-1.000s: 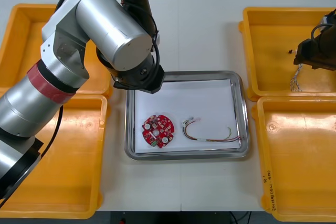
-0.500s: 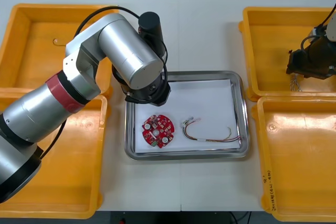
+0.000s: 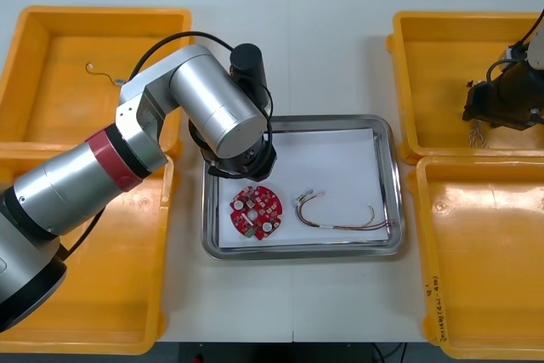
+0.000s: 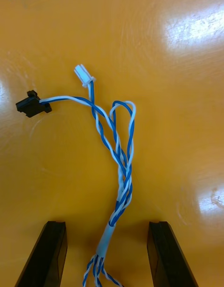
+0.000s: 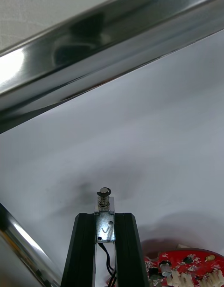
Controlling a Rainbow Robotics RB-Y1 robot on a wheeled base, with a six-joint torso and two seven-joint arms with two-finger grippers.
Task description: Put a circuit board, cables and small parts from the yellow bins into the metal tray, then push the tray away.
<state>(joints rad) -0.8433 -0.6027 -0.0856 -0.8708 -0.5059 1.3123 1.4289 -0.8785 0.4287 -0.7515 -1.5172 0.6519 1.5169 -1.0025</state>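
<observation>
Pinching a small metal part [image 5: 104,194] over the metal tray [image 3: 396,184], the left gripper [image 5: 105,219] need only release it, while the right gripper [image 4: 106,225], spread wide, straddles a blue and white cable [image 4: 122,161].

The silver cylindrical left arm [image 3: 204,108] has a red ring [image 3: 119,155], a looping black cable [image 3: 191,34], and black flat fingers [image 5: 86,249].

board [image 3: 256,212], cable [image 3: 338,218] in tray [image 3: 396,183], seemingly apart

The metal tray [image 3: 396,184] had a mirror-shiny rim and a dull white inside. Beside the tray, the yellow bins [image 3: 442,57] looked like smooth, glossy plastic.
</observation>
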